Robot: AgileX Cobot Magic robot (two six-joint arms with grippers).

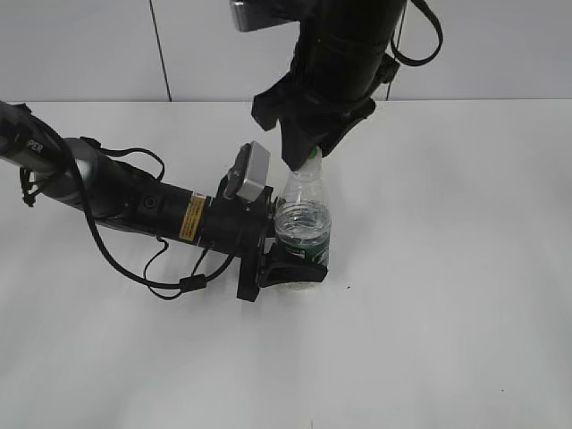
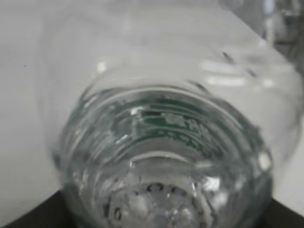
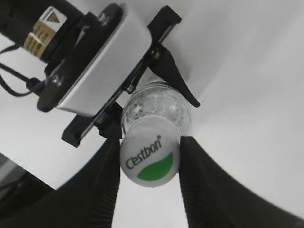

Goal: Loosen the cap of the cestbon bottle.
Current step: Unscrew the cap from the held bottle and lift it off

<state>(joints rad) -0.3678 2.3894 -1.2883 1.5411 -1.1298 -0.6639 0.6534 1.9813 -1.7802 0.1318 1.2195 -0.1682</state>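
The clear cestbon bottle (image 1: 302,214) with a dark green label band stands upright on the white table. My left gripper (image 1: 295,268) is shut on its lower body from the left; in the left wrist view the bottle (image 2: 166,156) fills the frame. My right gripper (image 1: 308,154) comes down from above, and its two black fingers (image 3: 149,159) press both sides of the white cap (image 3: 150,160) with the green Cestbon logo. In the exterior view only a sliver of the cap (image 1: 312,158) shows below the right gripper.
The white table (image 1: 447,268) extends all around the bottle. The left arm with its cables (image 1: 134,201) lies across the left part of the table. A grey wall (image 1: 500,45) stands behind.
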